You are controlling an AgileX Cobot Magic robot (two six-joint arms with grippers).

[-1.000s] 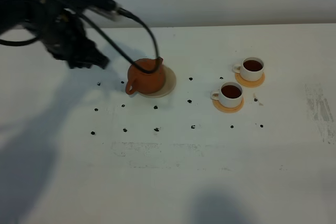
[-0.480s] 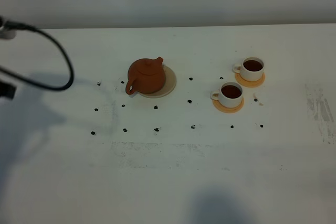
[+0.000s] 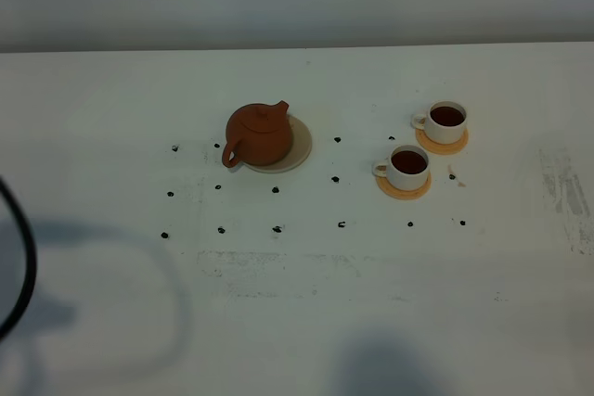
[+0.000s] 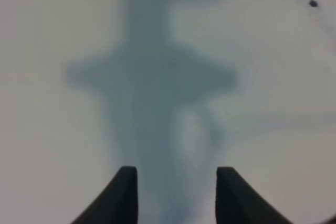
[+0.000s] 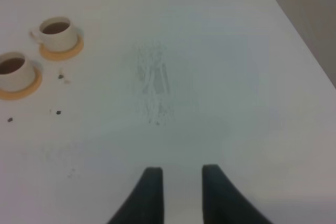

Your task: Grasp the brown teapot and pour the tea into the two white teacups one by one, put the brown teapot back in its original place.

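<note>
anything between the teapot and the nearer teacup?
Nothing solid. In the exterior high view only bare white table and small black dot marks lie between the brown teapot and that teacup.

Both arms lie outside the high view; only a dark cable loop (image 3: 19,266) shows, cut by the edge well away from the brown teapot (image 3: 259,135). Teapot hides the near part of its cream saucer (image 3: 299,144); the far side of the pot is unseen. Left wrist view is blurred: left gripper (image 4: 176,195) fingers cut off at the frame edge. Right gripper (image 5: 181,195) likewise cropped. One teacup (image 5: 13,72) is clipped at the right wrist view's border.
</note>
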